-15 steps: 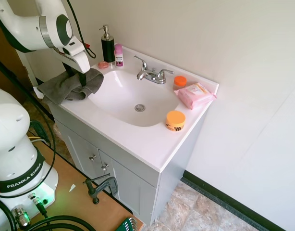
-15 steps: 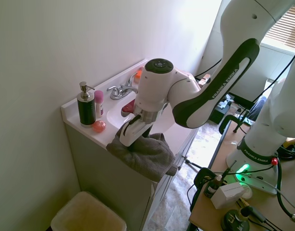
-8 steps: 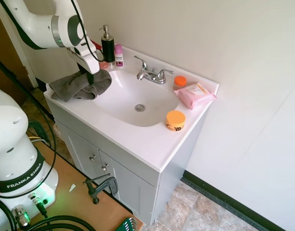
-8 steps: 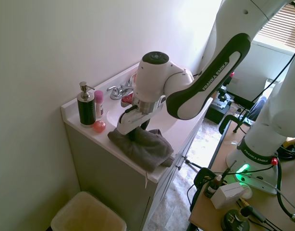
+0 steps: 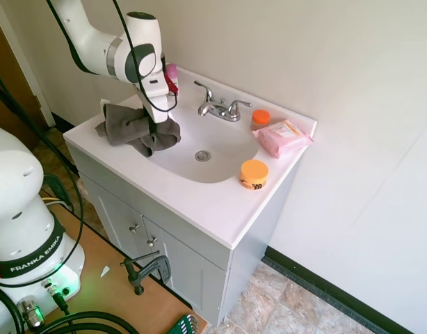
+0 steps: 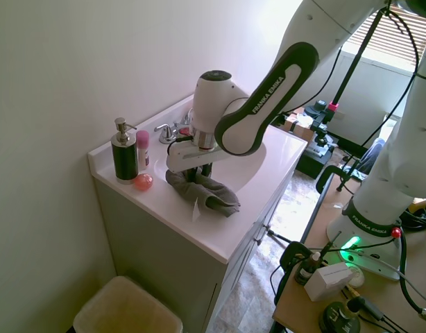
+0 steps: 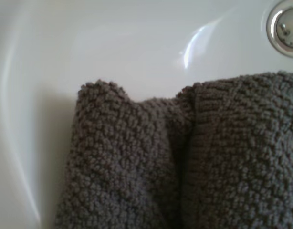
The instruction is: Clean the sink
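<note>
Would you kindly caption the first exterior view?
Gripper drags a grey cloth over the white sink rim.

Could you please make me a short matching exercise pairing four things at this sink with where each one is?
Things:
1. grey cloth
2. orange-lidded jar
3. pink packet
4. soap pump bottle

Places:
A. back corner of the counter, beside a small pink bottle
B. draped over the basin's edge, under the gripper
C. counter past the faucet
D. front rim of the sink

Pairs: 1-B, 2-D, 3-C, 4-A
</note>
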Motion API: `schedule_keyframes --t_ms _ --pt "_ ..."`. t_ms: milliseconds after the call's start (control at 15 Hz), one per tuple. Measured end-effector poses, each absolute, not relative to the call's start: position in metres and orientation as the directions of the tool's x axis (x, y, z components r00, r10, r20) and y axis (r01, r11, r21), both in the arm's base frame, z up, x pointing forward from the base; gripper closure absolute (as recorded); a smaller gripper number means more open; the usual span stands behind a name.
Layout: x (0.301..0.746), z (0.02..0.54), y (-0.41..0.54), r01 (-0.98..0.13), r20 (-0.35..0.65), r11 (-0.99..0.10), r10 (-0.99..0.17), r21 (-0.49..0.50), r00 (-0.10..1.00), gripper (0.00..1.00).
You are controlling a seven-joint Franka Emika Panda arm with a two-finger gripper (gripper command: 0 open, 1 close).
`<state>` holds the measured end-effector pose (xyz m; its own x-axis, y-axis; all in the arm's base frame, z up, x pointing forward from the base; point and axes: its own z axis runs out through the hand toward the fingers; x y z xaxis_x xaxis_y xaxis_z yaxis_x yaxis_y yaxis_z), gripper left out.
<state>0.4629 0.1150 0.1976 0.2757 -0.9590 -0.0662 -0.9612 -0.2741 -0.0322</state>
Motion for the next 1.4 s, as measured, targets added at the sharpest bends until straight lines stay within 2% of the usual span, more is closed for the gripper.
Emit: schedule_keyframes --t_ms 200,467,733,1000,1400 --pt "0.462 0.185 0.098 -0.96 -0.096 -0.278 -0.957 0.03 0.274 1.0" --pt "0.455 0.156 0.057 -0.941 -0.069 -0.317 -0.948 0.116 0.311 1.0" --pt "0.456 0.145 0.017 -0.924 0.002 -0.357 -0.933 0.14 0.361 1.0" --pt "0.457 0.146 -0.03 -0.89 0.113 -0.421 -0.89 0.173 0.443 1.0" --pt "0.458 0.154 -0.073 -0.858 0.253 -0.485 -0.82 0.167 0.513 1.0"
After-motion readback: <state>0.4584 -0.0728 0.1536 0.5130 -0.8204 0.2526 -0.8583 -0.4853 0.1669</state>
